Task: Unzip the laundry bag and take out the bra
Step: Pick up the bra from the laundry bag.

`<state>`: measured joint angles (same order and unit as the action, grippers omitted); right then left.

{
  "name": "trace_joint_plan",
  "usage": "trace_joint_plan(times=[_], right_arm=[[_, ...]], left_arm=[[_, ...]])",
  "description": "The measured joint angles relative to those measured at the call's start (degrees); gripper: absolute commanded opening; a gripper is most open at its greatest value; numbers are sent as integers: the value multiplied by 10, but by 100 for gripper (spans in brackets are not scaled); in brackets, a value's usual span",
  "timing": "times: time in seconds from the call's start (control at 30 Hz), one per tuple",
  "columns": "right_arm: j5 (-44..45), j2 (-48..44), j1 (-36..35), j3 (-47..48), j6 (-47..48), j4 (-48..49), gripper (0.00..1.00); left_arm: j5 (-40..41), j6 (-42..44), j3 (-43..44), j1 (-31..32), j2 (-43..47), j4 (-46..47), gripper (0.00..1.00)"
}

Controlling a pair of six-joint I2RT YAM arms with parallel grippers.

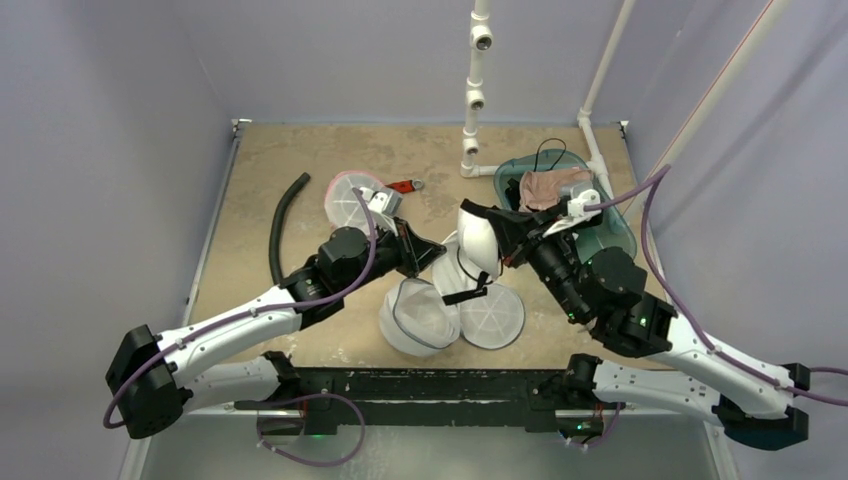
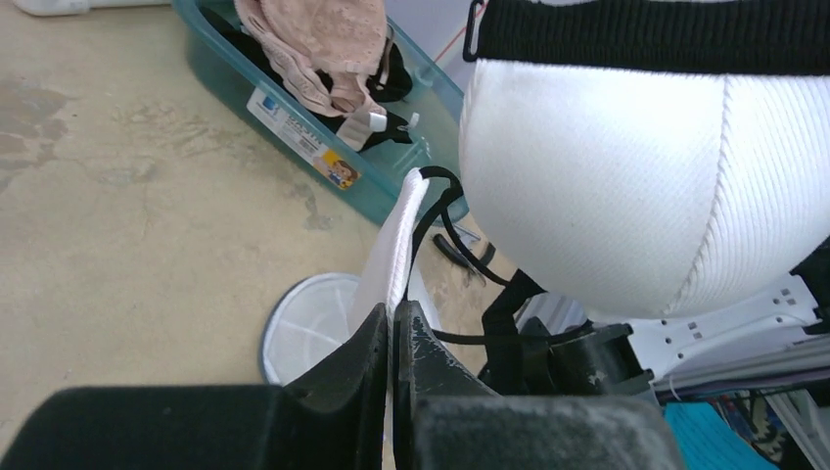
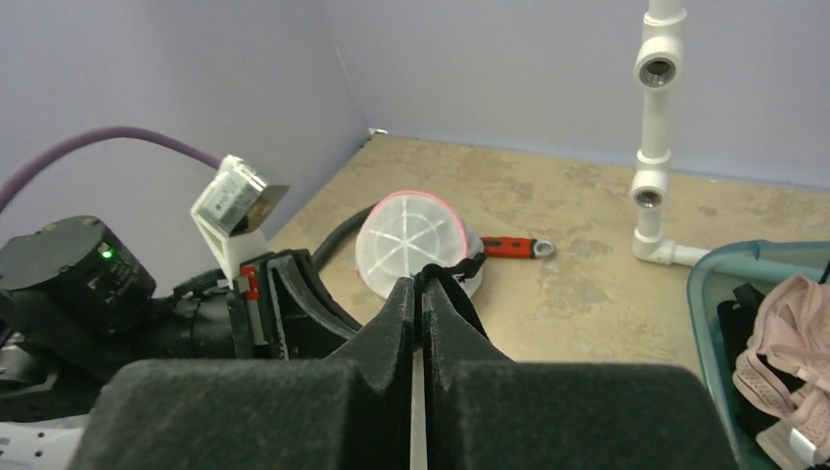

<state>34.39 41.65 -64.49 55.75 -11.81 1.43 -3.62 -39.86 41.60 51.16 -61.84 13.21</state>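
Extraction looks nearly done: white padded bra with black trim (image 1: 478,243) hangs above the unzipped white mesh laundry bag (image 1: 413,318), left gripper (image 2: 393,315) clenched on its white edge, right gripper (image 3: 419,291) clenched on its black strap; only setting it down is left

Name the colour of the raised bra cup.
The bra cup is white, with a black band and straps; the left wrist view shows it best.

The left wrist view's edge crops the bra (image 2: 626,176).
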Motion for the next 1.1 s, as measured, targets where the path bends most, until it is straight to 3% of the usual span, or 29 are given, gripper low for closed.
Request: trace_joint_plan(times=[0.37, 0.9, 1.1], right_arm=[[41, 110, 0, 39, -2, -83, 0], [59, 280, -3, 115, -10, -107, 0], [39, 266, -7, 114, -23, -107, 16]], left_arm=[[99, -3, -6, 0, 2, 4, 0], [119, -102, -21, 0, -3, 45, 0], [125, -134, -31, -1, -3, 69, 0]])
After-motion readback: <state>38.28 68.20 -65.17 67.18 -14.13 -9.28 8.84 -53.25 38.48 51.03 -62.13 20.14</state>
